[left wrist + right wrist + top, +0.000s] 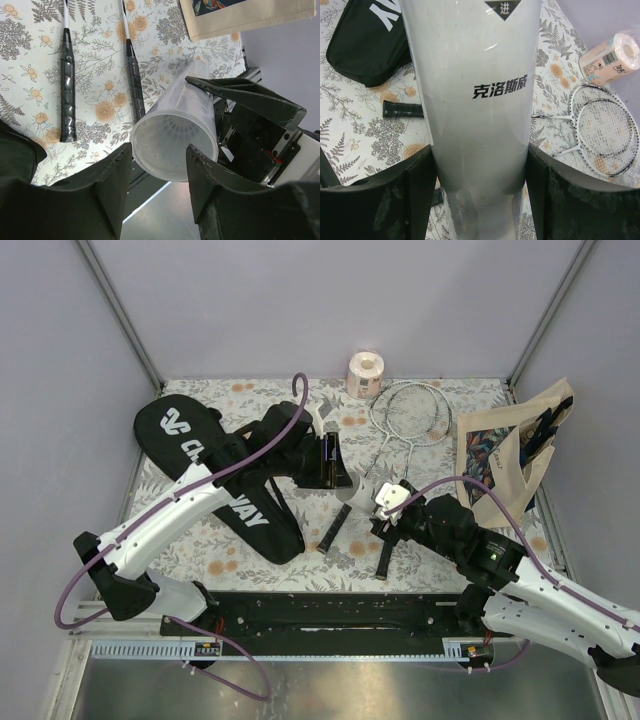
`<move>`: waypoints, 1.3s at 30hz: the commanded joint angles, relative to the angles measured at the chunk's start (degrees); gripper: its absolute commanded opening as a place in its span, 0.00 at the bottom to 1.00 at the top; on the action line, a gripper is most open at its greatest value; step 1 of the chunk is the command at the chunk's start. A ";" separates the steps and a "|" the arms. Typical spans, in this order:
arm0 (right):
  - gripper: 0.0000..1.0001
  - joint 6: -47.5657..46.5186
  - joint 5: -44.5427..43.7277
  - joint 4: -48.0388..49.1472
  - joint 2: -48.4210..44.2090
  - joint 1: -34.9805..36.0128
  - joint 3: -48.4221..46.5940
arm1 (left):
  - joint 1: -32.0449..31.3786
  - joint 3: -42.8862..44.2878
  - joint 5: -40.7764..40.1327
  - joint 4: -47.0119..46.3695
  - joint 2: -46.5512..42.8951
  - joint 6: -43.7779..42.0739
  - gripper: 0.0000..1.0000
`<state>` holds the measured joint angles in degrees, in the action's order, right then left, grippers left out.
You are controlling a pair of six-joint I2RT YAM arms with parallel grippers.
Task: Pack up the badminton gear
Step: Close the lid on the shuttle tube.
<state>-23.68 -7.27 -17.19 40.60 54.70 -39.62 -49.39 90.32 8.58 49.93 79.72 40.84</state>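
Right wrist view: right gripper [480, 192] clamps white tube [475, 75], left gripper [159, 159] spread.

Light: bright, even, diffuse from overhead.
Shadows: faint, soft-edged.
Glare: pale vertical sheen on white tube [475, 150].
Focus: overhead view sharp; wrist-view foregrounds slightly soft.

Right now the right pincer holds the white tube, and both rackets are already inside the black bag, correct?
Not quite. The right pincer does hold the white tube, but both rackets lie out on the table, to the right of the black bag, not inside it. The top view shows this.
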 commanded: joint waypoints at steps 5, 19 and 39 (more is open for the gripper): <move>0.39 0.30 2.08 3.21 -0.43 0.15 -3.45 | -0.62 -2.78 2.84 -3.79 0.35 0.29 0.50; 0.39 -6.02 13.05 7.70 -4.56 0.15 -0.03 | -0.62 -7.27 9.87 -6.78 -1.06 -0.06 0.45; 0.39 -4.71 14.48 8.84 -7.29 0.15 2.17 | -0.27 -0.76 4.60 1.04 -5.54 -4.10 0.41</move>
<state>-28.21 4.16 -15.03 34.63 54.26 -36.32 -50.04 87.05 16.12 51.11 76.03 38.63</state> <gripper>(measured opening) 0.720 0.421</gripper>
